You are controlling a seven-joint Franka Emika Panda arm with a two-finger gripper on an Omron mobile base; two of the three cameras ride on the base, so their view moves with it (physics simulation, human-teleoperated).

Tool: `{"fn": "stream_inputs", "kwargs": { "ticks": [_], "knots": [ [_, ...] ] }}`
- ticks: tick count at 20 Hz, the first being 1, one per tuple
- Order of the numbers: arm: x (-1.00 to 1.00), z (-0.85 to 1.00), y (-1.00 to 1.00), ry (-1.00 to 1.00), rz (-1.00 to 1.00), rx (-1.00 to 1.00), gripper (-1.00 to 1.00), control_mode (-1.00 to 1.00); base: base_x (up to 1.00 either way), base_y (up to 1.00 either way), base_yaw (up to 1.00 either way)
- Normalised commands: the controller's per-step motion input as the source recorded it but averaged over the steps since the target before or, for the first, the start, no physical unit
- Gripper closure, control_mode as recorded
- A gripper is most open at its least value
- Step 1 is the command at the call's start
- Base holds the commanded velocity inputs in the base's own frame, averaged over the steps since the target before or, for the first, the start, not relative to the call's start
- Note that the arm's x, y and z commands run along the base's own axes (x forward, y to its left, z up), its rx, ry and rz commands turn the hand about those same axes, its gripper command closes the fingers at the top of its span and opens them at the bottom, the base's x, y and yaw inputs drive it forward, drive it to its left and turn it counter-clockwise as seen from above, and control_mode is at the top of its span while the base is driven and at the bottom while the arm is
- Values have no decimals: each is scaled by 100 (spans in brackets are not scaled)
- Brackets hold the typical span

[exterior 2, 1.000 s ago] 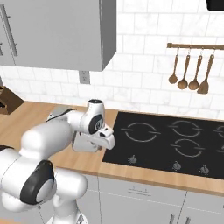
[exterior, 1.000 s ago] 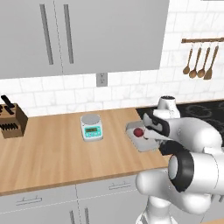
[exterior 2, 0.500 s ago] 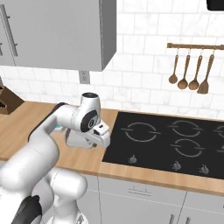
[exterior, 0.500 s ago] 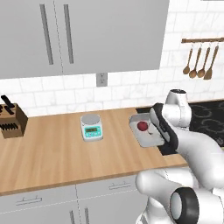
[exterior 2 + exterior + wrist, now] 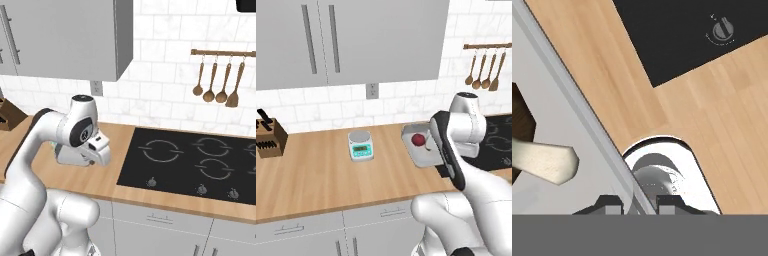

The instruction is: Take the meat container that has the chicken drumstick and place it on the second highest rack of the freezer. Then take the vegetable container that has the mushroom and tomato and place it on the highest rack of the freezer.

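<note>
My gripper (image 5: 640,204) is shut on the rim of the vegetable container (image 5: 423,156), a shallow pale grey tray held over the wooden counter (image 5: 316,180), left of the stovetop. The tomato (image 5: 417,139), a small dark-red ball, lies in the tray. In the hand view the tray's rim runs diagonally between my fingertips (image 5: 610,204), and the mushroom (image 5: 542,162) with its pale stem lies inside at the left. From the right base camera the vegetable container (image 5: 70,156) sits behind my white hand. The meat container, the chicken drumstick and the freezer are out of view.
A white kitchen scale (image 5: 360,145) stands on the counter left of the tray, a knife block (image 5: 268,137) at the far left. The black stovetop (image 5: 200,160) lies to the right, wooden spoons (image 5: 215,82) hang above it, and grey wall cabinets (image 5: 346,40) overhang the counter.
The arm's elbow has risen and swung upright while the hand stays closed on the tray. The tray has clearly lifted and shifted from its earlier spot.
</note>
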Motion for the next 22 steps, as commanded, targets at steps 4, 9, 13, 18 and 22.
{"fn": "stream_inputs", "kwargs": {
  "ticks": [4,9,13,18,22],
  "knots": [
    [-68,10,39,-21,0,0,100,-100,0,0,0],
    [-65,0,5,-21,0,0,100,-100,0,0,0],
    [-29,33,2,-16,0,0,100,-100,0,0,0],
    [-18,49,1,-7,0,0,100,-100,0,0,0],
    [0,0,0,0,0,0,100,-100,0,0,0]
  ]
}}
